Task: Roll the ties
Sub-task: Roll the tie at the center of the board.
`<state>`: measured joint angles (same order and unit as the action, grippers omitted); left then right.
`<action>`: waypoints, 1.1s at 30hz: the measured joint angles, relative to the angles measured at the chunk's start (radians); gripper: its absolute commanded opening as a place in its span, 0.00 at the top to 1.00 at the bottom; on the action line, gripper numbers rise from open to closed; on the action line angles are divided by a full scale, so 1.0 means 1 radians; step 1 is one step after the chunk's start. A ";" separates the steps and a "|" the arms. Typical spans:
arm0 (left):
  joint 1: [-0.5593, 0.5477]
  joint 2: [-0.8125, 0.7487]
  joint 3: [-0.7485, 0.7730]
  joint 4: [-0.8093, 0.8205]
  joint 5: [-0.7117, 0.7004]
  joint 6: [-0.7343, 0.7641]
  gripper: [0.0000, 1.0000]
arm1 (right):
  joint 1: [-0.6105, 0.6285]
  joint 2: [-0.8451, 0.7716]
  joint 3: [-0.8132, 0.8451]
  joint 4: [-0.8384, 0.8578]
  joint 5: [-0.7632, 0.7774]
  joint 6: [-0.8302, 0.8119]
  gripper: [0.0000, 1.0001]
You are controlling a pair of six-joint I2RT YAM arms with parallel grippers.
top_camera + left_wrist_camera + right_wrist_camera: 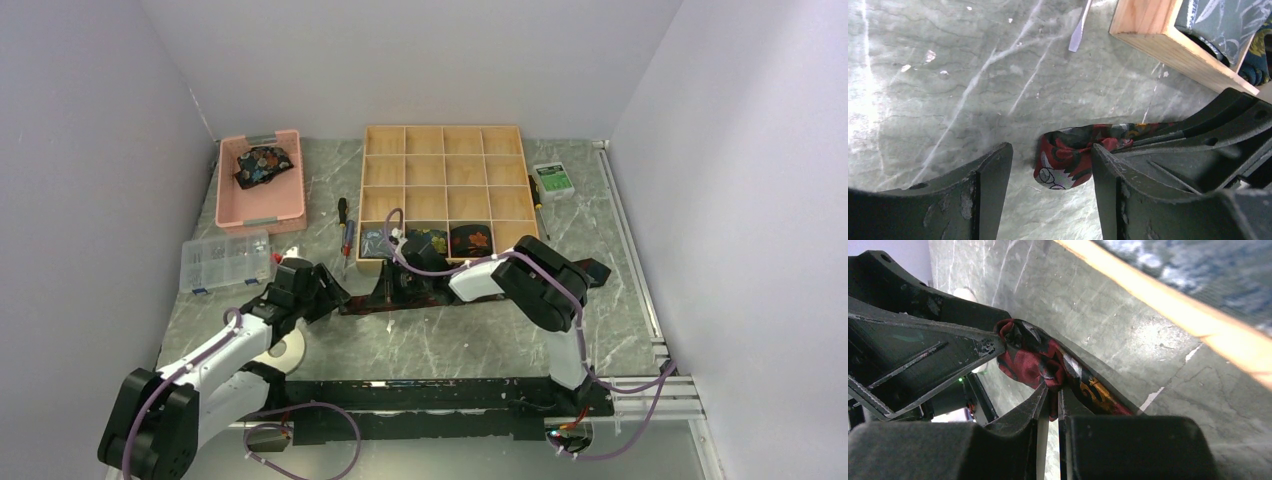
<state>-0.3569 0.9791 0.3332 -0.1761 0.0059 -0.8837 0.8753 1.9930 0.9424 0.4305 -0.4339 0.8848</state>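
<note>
On the grey marble table [480, 340], three rolled ties [432, 241] sit in the wooden tray's [425, 172] 6 o'clock row, a loose tie [262, 165] waits in the pink bin [262, 205] at 10 o'clock, and the seemingly barely begun maroon tie [1063, 157] lies at centre, pinched by the right gripper [1050, 390], its folded end between the left gripper's [1050, 152] wide-spread fingers.

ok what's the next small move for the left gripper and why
Probably close the left gripper on the folded end of the red patterned fabric tie: its jaws stand open either side of it, and the right gripper pinches the tie.
</note>
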 measured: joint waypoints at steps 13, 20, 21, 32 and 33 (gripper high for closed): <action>0.021 -0.077 -0.077 0.086 0.079 0.029 0.33 | -0.051 -0.001 -0.032 0.041 -0.044 0.024 0.86; 0.033 0.011 -0.076 0.191 0.123 0.033 0.35 | -0.052 -0.003 -0.029 0.029 -0.043 0.011 0.85; 0.035 0.027 -0.074 0.209 0.132 0.033 0.35 | -0.052 -0.004 -0.028 0.027 -0.043 0.009 0.84; 0.042 0.003 -0.086 0.211 0.137 0.032 0.36 | -0.028 -0.027 0.036 -0.094 -0.003 -0.056 0.76; 0.042 -0.005 -0.088 0.205 0.136 0.032 0.36 | -0.027 -0.027 0.048 -0.103 0.000 -0.063 0.76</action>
<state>-0.3153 0.9737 0.2451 0.0288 0.1421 -0.8513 0.8486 1.9663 0.9901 0.3279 -0.4343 0.8215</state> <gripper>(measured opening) 0.640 0.230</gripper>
